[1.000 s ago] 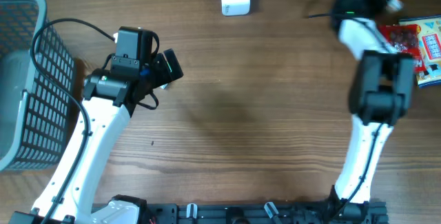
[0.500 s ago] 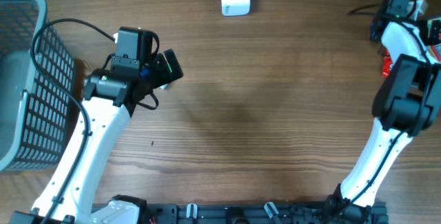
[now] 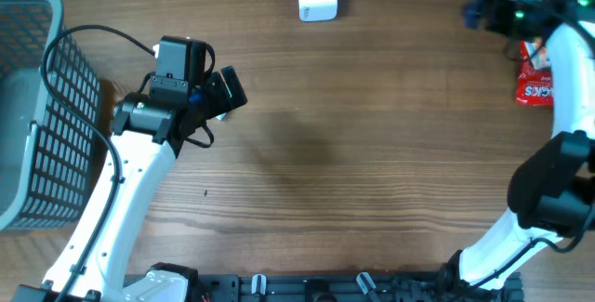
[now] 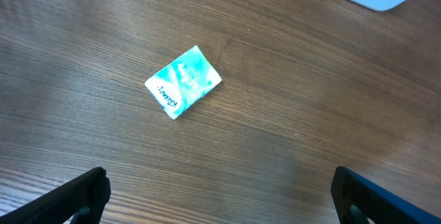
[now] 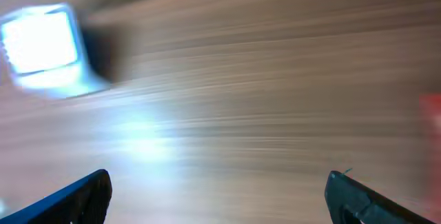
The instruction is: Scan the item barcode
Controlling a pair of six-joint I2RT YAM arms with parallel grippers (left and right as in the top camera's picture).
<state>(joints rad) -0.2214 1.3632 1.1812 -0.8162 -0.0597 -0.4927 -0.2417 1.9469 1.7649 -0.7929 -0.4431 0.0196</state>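
At the upper right of the frame, the right tool has just sprung open, empty. The shiny red snack packet lies near it on the brown wooden table, likely not scanned yet. The left tool is open too.

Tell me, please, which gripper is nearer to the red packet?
Right. The right gripper hovers close beside the red packet; the left gripper is far across the table, near the basket.

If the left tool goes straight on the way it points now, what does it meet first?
Probably the small teal packet on the wooden table, or bare wood beside it: the packet lies a little off the midline of the left tool, and depth is unclear.
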